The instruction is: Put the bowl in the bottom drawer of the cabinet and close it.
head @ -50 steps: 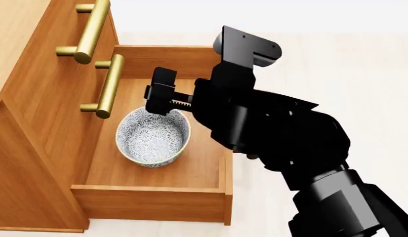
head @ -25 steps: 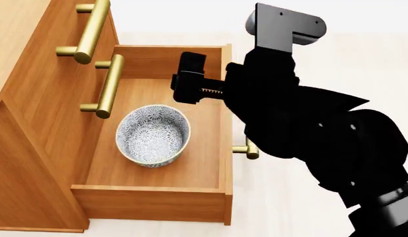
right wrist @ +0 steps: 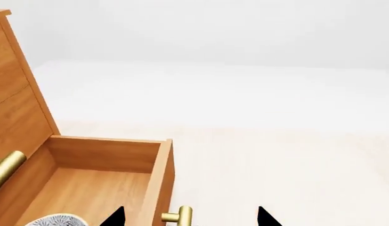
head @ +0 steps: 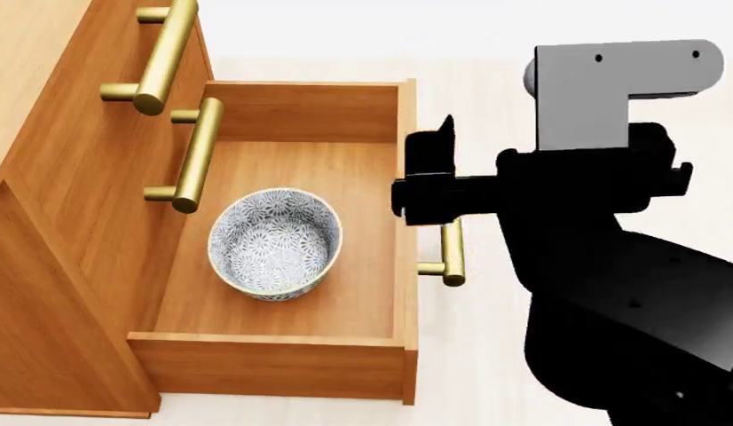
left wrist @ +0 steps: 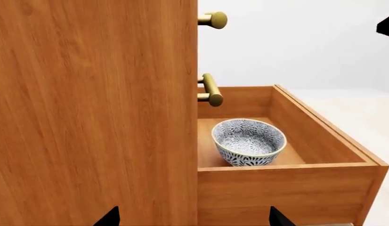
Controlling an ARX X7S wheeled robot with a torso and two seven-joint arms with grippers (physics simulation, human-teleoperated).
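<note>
One step of the task looks done: the bowl [head: 275, 242] sits upright on the floor of the bottom drawer [head: 379, 358], which stands pulled well out of the cabinet [head: 59, 231]. Taking the drawer's brass bar handle [head: 452, 251] as the landmark, the bowl lies on the far side of the drawer front from it, toward the cabinet body, and nothing is holding it.

The right gripper [head: 423, 188] hangs high above that handle, over the top edge of the drawer front. In the right wrist view its two dark fingertips [right wrist: 113, 217] stand apart with the handle [right wrist: 180, 216] showing between them, so its jaws are spread and it grips nothing. The handle's long axis runs along the drawer front, crosswise to the way the drawer slides, and the cabinet lies straight beyond the handle from the gripper. So I judge the remaining move to be a push on the drawer front or handle toward the cabinet, and the right arm is plainly the nearer one for it.

The left gripper [left wrist: 193, 217] is off by the cabinet's side panel, looking along the open drawer at the bowl [left wrist: 249, 141]; only its two fingertips show, well apart, so it is spread too and empty. It is much farther from the handle than the right one.

The two upper drawers [head: 118, 169] appear shut, their handles above the bowl.
</note>
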